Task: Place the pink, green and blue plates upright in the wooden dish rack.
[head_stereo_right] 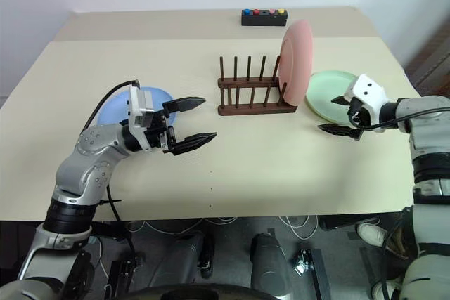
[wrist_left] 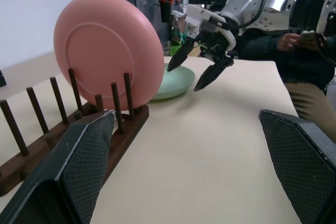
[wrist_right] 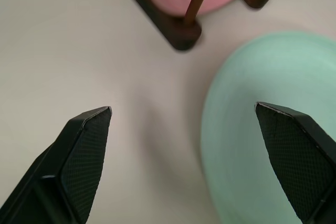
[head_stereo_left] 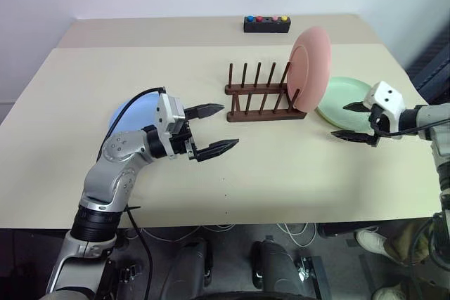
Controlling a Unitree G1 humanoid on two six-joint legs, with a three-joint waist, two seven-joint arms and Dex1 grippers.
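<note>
Right wrist view: spread wide and empty, right gripper [wrist_right: 184, 166] poised over bare table [wrist_right: 79, 51], one finger over the near rim of the green plate [wrist_right: 262, 145], the other over tabletop just short of it. Seen from the head: green plate lying flat on the table, just beside the right end of the wooden rack [head_stereo_left: 264, 100], with the right gripper at its near edge, pointing across toward the rack, fingertips apart from the rim as far as can be told. Pink plate [head_stereo_left: 309, 68] already upright in the last slot at the right end of the rack, so the free slots lie to its left. Blue plate [head_stereo_left: 137, 114] flat at the far left of the table, partly hidden behind the left gripper [head_stereo_left: 214, 130], likewise wide and empty, aimed toward the rack. Judged next target: green plate, far nearer the right arm than the left. Deciding relation: plate flat and round, no long axis to align with, rim straight ahead of and below the open fingers; likely needs a bite on the near edge, one finger over and one under, then a tilt to vertical before sliding in beside the pink plate. Black button box [head_stereo_left: 267, 24] at the far edge, well clear.
</note>
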